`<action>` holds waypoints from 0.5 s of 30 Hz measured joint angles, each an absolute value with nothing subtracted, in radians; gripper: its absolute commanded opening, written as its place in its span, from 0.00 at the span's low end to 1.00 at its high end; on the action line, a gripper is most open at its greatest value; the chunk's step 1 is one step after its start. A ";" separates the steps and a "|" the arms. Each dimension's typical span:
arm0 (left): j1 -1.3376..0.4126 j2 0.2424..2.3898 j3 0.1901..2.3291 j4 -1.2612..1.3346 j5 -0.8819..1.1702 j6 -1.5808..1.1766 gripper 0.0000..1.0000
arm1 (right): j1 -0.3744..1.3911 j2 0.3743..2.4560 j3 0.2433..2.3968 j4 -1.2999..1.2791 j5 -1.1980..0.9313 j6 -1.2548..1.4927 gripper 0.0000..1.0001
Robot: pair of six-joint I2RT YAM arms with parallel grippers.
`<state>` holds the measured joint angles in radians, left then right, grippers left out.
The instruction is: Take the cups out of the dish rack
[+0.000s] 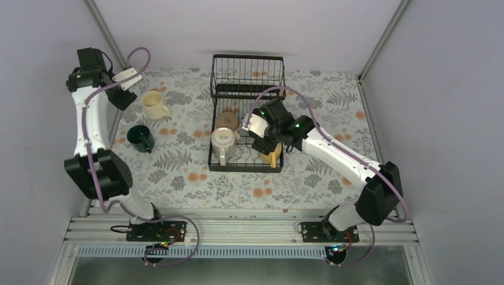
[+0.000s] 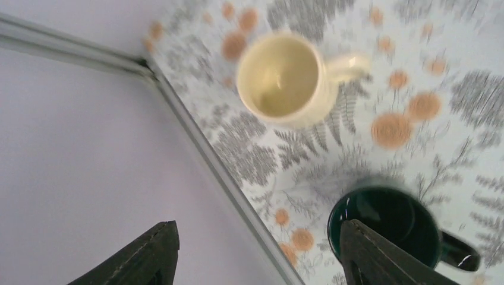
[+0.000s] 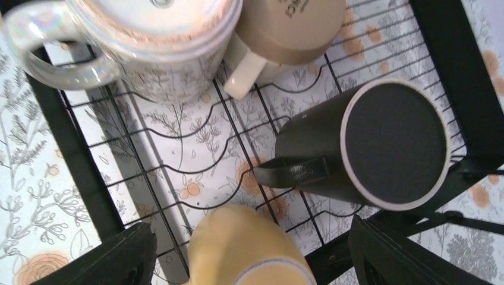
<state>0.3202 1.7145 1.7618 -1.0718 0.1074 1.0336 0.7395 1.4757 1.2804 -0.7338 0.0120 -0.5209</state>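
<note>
Four cups sat in the dish rack, two on the table. Right gripper hung spread wide over the orange-yellow mug; left gripper released, empty. Glazed ceramic likely rigid, slick, breakable; clamping across its body seemed safest

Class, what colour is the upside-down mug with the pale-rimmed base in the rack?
The mug is black, clearest in the right wrist view.

Yellow mug, black mug near, rack rim beside
</note>
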 measured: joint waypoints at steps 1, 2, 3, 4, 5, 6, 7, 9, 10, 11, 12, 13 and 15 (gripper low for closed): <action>0.316 1.670 1.760 -1.061 0.128 1.015 0.72 | 0.739 1.479 1.271 -0.730 0.018 -0.517 0.84; 0.310 1.628 1.748 -1.040 0.148 0.995 0.74 | 0.739 1.480 1.259 -0.725 0.027 -0.511 0.84; 0.302 1.586 1.729 -1.015 0.163 0.978 0.76 | 0.739 1.481 1.247 -0.723 0.039 -0.504 0.84; 0.292 1.538 1.698 -0.981 0.178 0.952 0.79 | 0.737 1.481 1.236 -0.723 0.048 -0.496 0.83; 0.281 1.493 1.663 -0.949 0.192 0.926 0.84 | 0.731 1.481 1.225 -0.723 0.058 -0.487 0.82; 0.270 1.449 1.626 -0.915 0.205 0.900 0.89 | 0.725 1.481 1.217 -0.722 0.065 -0.477 0.82; 0.260 1.411 1.589 -0.883 0.220 0.875 0.91 | 0.719 1.481 1.212 -0.720 0.072 -0.467 0.82; 0.248 1.343 1.517 -0.815 0.242 0.820 0.99 | 0.703 1.477 1.196 -0.710 0.082 -0.450 0.79; 0.245 1.318 1.490 -0.788 0.249 0.797 1.00 | 0.692 1.469 1.182 -0.708 0.084 -0.441 0.78; 0.244 1.296 1.465 -0.760 0.255 0.768 1.00 | 0.684 1.455 1.168 -0.710 0.084 -0.435 0.78; 0.241 1.285 1.453 -0.744 0.260 0.755 1.00 | 0.677 1.441 1.158 -0.714 0.083 -0.432 0.78; 0.237 1.278 1.447 -0.729 0.265 0.733 1.00 | 0.670 1.421 1.148 -0.721 0.082 -0.425 0.79; 0.233 1.276 1.446 -0.709 0.268 0.702 1.00 | 0.655 1.374 1.137 -0.730 0.078 -0.416 0.79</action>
<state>0.2325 1.2762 1.4460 -0.7086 0.2676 0.7021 0.6552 1.3743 1.1366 -0.7296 0.0780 -0.4156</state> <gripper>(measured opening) 0.997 0.787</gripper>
